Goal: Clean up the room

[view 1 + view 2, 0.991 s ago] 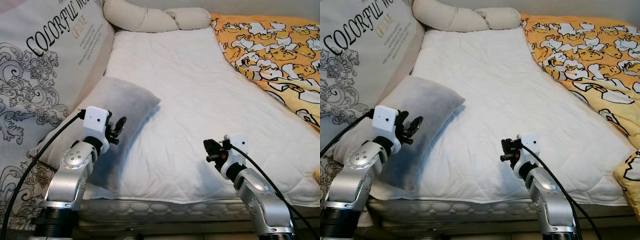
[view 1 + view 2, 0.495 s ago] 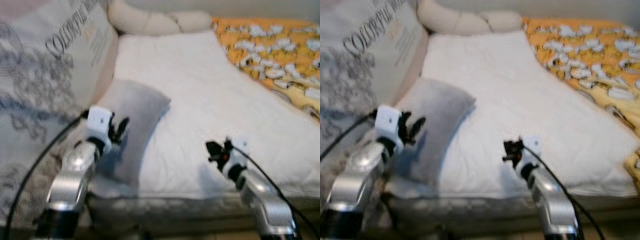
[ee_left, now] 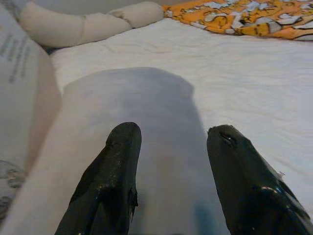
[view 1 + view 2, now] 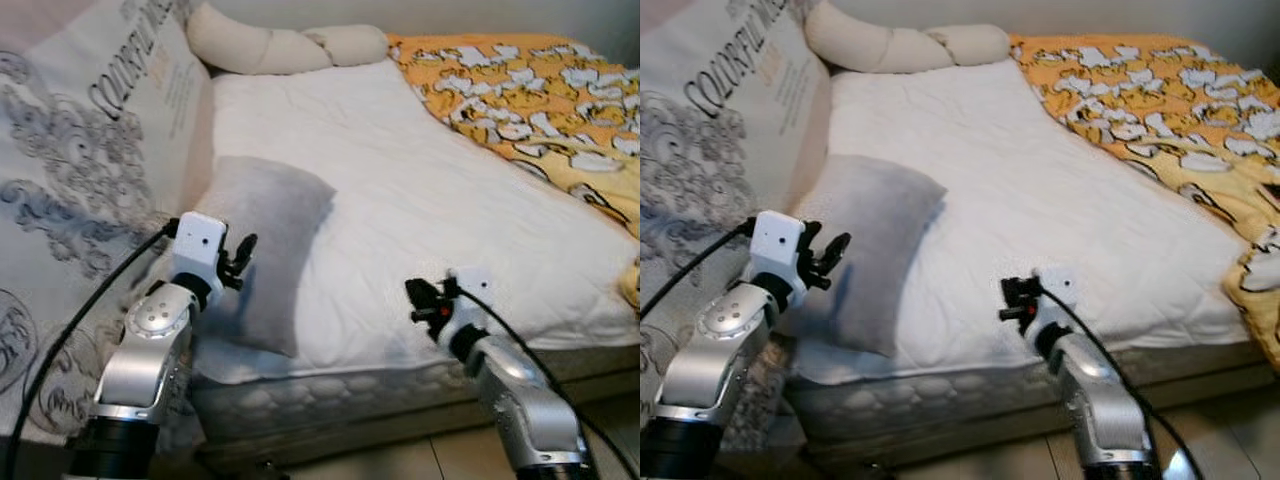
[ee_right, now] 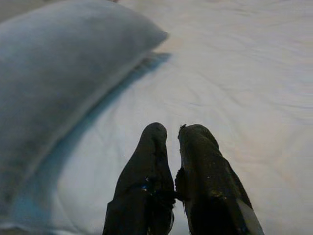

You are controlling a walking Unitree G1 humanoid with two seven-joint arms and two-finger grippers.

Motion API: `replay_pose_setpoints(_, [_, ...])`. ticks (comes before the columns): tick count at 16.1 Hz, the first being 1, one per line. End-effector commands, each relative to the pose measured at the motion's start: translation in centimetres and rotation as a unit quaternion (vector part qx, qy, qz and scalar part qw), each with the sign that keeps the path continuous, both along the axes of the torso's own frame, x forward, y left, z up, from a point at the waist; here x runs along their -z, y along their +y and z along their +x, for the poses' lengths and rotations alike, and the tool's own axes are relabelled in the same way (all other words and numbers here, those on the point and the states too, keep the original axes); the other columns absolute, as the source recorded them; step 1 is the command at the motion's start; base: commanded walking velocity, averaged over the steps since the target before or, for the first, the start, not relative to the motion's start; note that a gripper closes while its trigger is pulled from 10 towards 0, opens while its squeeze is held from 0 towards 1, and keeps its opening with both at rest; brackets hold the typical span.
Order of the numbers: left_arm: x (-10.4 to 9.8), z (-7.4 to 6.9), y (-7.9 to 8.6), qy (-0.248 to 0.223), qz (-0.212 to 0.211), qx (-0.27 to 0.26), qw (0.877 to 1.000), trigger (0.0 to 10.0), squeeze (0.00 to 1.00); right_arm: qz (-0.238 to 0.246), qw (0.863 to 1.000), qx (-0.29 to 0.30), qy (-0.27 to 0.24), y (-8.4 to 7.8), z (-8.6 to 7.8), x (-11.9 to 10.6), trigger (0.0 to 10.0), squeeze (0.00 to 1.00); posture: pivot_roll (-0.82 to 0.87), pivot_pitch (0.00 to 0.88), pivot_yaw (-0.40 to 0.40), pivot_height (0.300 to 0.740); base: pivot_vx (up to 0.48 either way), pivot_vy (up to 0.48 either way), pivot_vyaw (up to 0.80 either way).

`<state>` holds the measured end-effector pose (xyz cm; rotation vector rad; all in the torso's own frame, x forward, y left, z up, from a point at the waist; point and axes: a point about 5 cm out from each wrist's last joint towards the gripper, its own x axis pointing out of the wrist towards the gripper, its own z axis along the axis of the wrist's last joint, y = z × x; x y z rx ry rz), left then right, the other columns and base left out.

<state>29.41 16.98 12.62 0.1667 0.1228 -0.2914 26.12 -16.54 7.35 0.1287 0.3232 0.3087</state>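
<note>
Left wrist view: left gripper, fingers wide, hovers over grey pillow at twelve o'clock; grip its edge deeply. Right gripper is pinched empty.

- white quilted mattress pad covers the bed, mostly bare
- mattress edge shows under the pad along the near side
- large printed cushion stands against the bed's left side; grey scroll pattern, black lettering near its top
- cream knotted bolster lies across the head of the bed
- light wood-look floor at the foot of the bed
</note>
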Motion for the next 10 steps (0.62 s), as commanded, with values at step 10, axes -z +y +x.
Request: replay_pose_setpoints(10, [-0.79, 0.33, 0.81, -0.020, 0.000, -0.035, 0.999, 10.0, 0.00, -0.013, 1.000, -0.014, -0.007, -0.07, 0.50, -0.39, 10.0, 0.00, 0.08, 0.000, 0.030, 0.740, 0.213, 0.000, 0.42])
